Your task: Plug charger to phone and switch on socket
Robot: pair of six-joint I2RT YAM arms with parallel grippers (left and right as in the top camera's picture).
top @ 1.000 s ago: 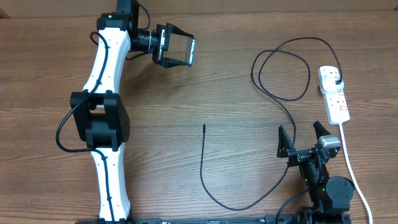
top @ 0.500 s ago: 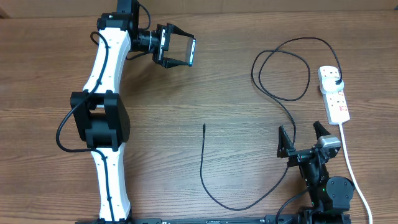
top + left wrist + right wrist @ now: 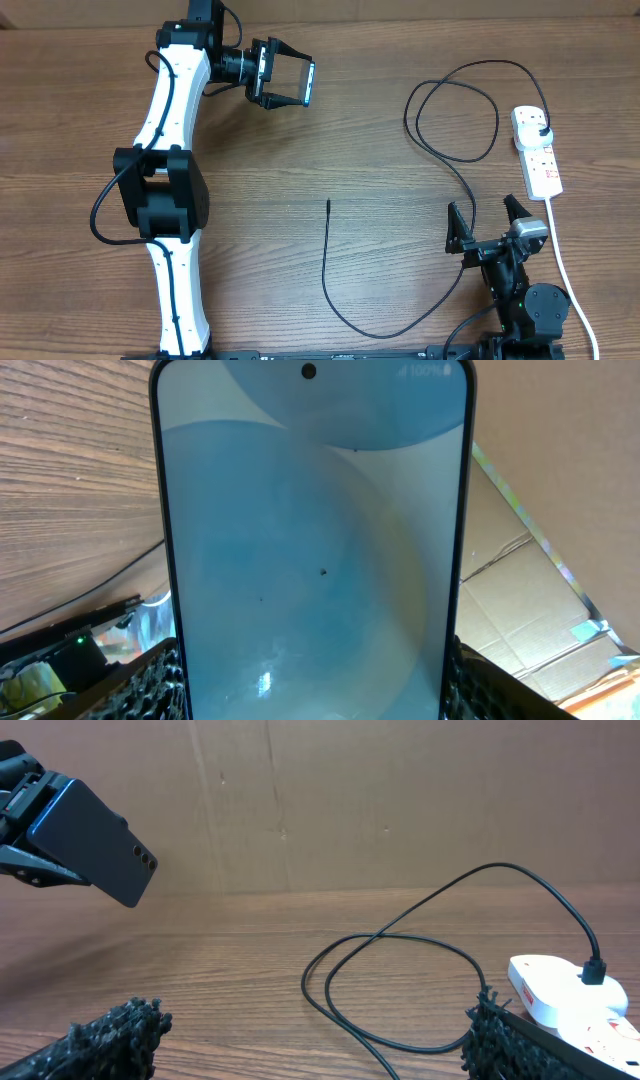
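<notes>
My left gripper [image 3: 287,82] is shut on the phone [image 3: 309,84] and holds it up off the table at the back left. The lit light-blue screen fills the left wrist view [image 3: 315,540]; its dark back shows in the right wrist view [image 3: 90,840]. The black charger cable [image 3: 445,110] loops at the right, with its plug [image 3: 541,131] in the white socket strip [image 3: 537,152]. Its connector tip [image 3: 328,202] lies free on the wood mid-table. My right gripper [image 3: 488,222] is open and empty at the front right, just left of the strip.
The strip's white cord [image 3: 566,270] runs toward the front edge past my right arm. Cardboard boxes [image 3: 400,800] stand behind the table. The cable's lower run [image 3: 380,330] curves along the front.
</notes>
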